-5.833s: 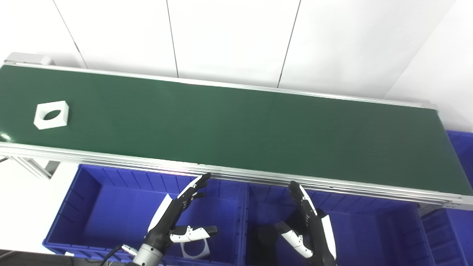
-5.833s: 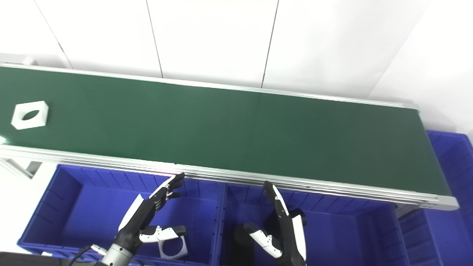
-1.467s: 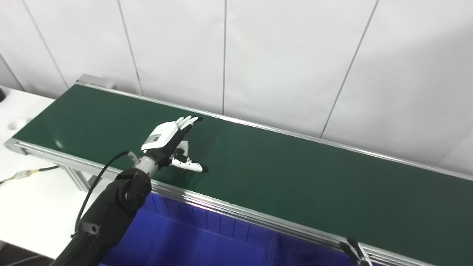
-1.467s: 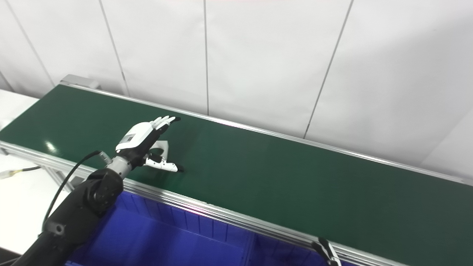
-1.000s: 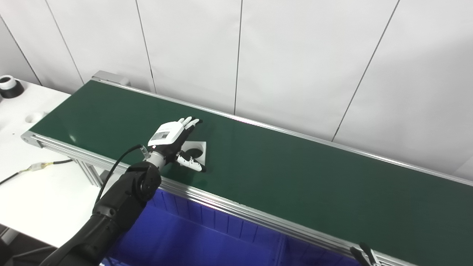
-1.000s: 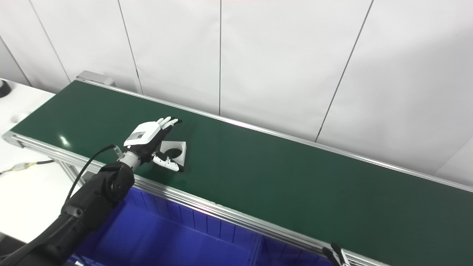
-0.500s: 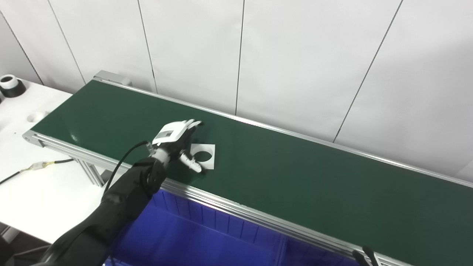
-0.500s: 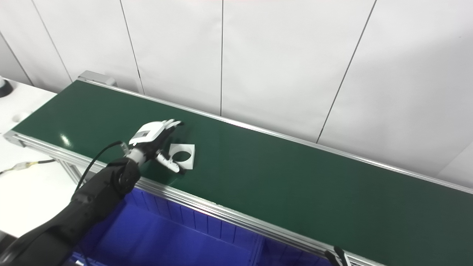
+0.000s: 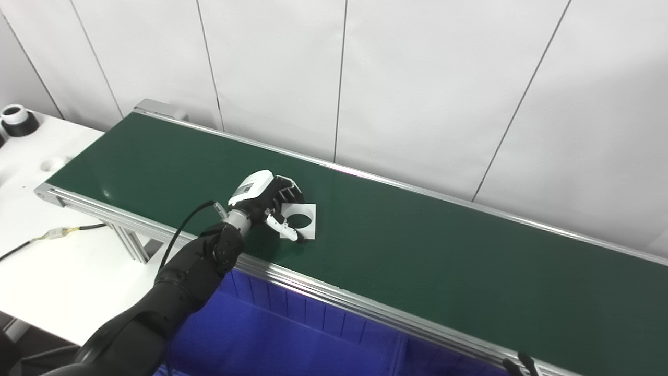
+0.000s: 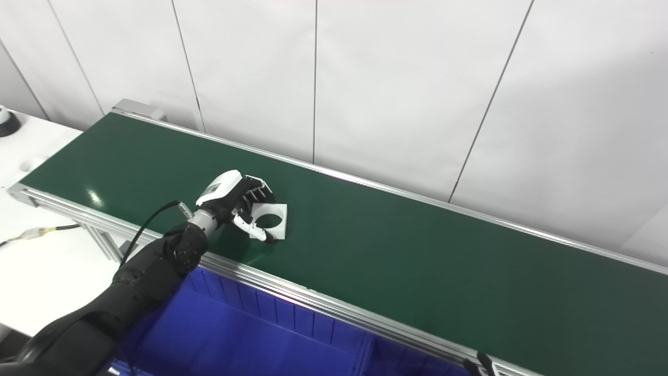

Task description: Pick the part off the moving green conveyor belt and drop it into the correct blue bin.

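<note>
— What's in the bin [image 9: 292, 339]?

— Only part of it shows, under the near rail of the belt [image 9: 417, 256]. It is blue, with ribbed walls and a divider wall toward the right. Its visible floor is bare blue; the rest is cut off by the picture's lower edge, so I can't tell what lies further in.

— And the part [image 9: 299, 221]?

— On the belt, toward its left half and nearer the front rail than the back. It is a white square block with a round hole through it, lying flat.

— Is the left hand [image 9: 263, 201] on it?

— Yes. The fingers [image 9: 290, 194] curl over the far left edge of the block and the thumb [image 9: 282, 227] presses along the near left edge, so the hand is clamped on the part. The block still rests on the belt.

— The right hand [image 9: 519, 363]?

— Only dark fingertips poke up at the bottom edge, right of centre, below the rail. I can't tell whether they are spread or closed.

— Describe the surface.

— A long dark green belt in a silver aluminium frame, running from upper left to lower right. A cable [image 9: 188, 224] loops from the left wrist down along the black arm.

— The room?

— White wall panels with thin dark seams stand behind the belt. To the left is a white table [image 9: 57, 271] with a thin wire [image 9: 52, 235] lying across it, a round hole near the belt's end, and a black-and-white roll [image 9: 15, 117] at the far corner.
</note>
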You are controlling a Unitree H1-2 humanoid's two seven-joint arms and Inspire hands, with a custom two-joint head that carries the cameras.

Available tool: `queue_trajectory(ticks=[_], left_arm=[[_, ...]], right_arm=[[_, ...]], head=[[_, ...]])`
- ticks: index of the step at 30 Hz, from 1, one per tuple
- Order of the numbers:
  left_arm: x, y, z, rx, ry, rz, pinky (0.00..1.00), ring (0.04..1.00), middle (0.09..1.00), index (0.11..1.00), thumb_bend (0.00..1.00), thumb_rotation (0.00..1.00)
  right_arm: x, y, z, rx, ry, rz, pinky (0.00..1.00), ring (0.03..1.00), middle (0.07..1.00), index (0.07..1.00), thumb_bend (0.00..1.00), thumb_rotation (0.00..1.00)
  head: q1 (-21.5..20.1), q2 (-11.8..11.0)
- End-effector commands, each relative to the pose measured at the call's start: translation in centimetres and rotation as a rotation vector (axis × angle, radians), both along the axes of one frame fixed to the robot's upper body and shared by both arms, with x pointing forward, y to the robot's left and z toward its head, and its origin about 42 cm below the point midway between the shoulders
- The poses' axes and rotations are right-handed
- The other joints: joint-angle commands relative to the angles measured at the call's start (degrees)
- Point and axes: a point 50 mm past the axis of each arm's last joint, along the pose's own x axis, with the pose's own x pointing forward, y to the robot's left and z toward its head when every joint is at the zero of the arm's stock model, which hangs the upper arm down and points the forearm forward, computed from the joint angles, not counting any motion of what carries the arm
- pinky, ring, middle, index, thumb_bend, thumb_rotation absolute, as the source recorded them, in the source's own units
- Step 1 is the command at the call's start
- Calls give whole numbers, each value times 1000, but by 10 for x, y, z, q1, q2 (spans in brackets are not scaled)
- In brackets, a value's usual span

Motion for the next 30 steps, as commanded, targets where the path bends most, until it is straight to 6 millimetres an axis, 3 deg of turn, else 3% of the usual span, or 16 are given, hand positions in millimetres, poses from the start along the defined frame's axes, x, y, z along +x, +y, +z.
queue_trajectory(ticks=[1,9,19,24,30], left_arm=[[7,-4,16,-7,-38,-29,394,418,488,507,502,0],[-1,1,32,-26,-114,-43,419,436,497,496,502,0],[-45,10,74,-183,-337,-116,419,444,502,494,501,0],[-65,17,73,-305,-353,-131,382,411,486,522,499,0],[-89,22,62,-390,-323,-166,406,420,491,520,499,0]], right_arm=[[3,2,10,18,-76,10,921,869,820,893,800,814],[3,4,11,33,-75,11,928,865,817,887,788,795],[-3,14,19,18,-109,16,890,845,802,867,822,772],[-4,21,26,7,-143,16,869,835,795,855,804,748],[-4,29,32,-17,-179,27,857,828,795,861,768,744]], head=[[-1,0],[-23,7],[-120,50],[-171,75],[-213,94]])
